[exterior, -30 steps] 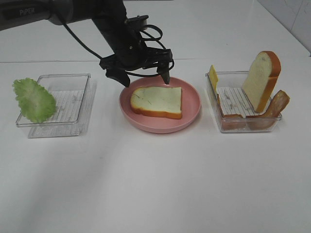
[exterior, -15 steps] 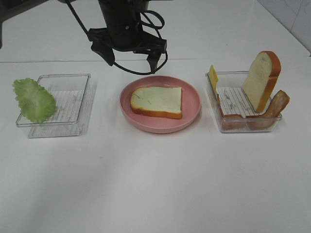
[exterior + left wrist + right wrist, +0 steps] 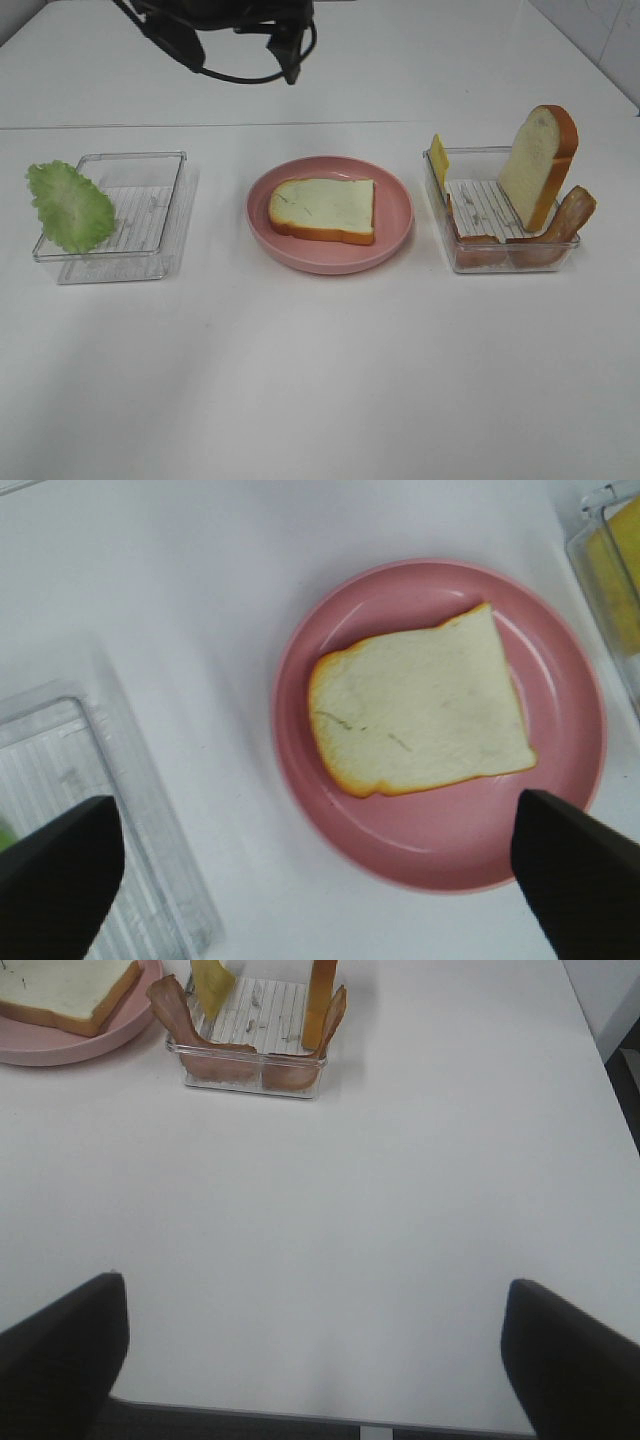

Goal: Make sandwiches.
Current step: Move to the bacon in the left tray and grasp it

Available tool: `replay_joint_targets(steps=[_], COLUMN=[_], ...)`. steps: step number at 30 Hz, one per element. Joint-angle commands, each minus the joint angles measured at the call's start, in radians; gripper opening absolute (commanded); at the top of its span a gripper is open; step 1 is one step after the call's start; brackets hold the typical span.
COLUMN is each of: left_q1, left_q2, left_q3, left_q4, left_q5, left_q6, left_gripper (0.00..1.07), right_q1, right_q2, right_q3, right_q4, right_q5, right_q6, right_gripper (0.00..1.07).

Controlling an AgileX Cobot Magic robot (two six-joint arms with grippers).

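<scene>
White bread slice with orange-brown crust (image 3: 322, 208) is lying flat on round pink plate (image 3: 330, 262).
Left fingers (image 3: 60, 880) are hanging wide, empty, high behind it; right fingers (image 3: 60, 1350) are gaping wide over white surface (image 3: 350, 1210), apparently empty.

the left pincer (image 3: 240, 65) has risen up and back, away from the bread slice (image 3: 322, 208).

The surface (image 3: 320, 380) is viewed obliquely from high up. The pink plate (image 3: 440, 852) is seen closely from above by the left wrist camera, distantly by the right.
</scene>
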Motion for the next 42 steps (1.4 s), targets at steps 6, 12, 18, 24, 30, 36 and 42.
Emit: replay_joint_targets(steps=[6, 12, 18, 24, 30, 36, 42], left_q1=[0.139, 0.262, 0.378, 0.460, 0.460, 0.460, 0.460], left_q2=[-0.205, -0.353, -0.442, -0.455, -0.454, -0.404, -0.300], left_q3=[0.276, 0.490, 0.633, 0.685, 0.685, 0.685, 0.685], left_q4=[0.004, 0.016, 0.032, -0.021, -0.040, -0.039, -0.078], left_q5=[0.107, 0.106, 0.096, 0.024, -0.087, -0.153, -0.206], left_q6=[0.009, 0.047, 0.072, 0.089, 0.107, 0.123, 0.131], left_gripper=[1.02, 1.02, 1.02, 1.02, 1.02, 1.02, 1.01], right_q1=[-0.003, -0.003, -0.003, -0.003, -0.003, -0.003, -0.003], right_q2=[-0.033, -0.033, -0.033, -0.033, -0.033, -0.033, -0.033], right_q3=[0.001, 0.001, 0.001, 0.001, 0.001, 0.001, 0.001], right_q4=[0.003, 0.003, 0.003, 0.003, 0.003, 0.003, 0.003], right_q5=[-0.004, -0.004, -0.004, -0.004, -0.004, -0.004, -0.004], right_q6=[-0.006, -0.006, -0.006, -0.006, -0.006, -0.006, -0.006], right_gripper=[0.99, 0.99, 0.99, 0.99, 0.99, 0.99, 0.99])
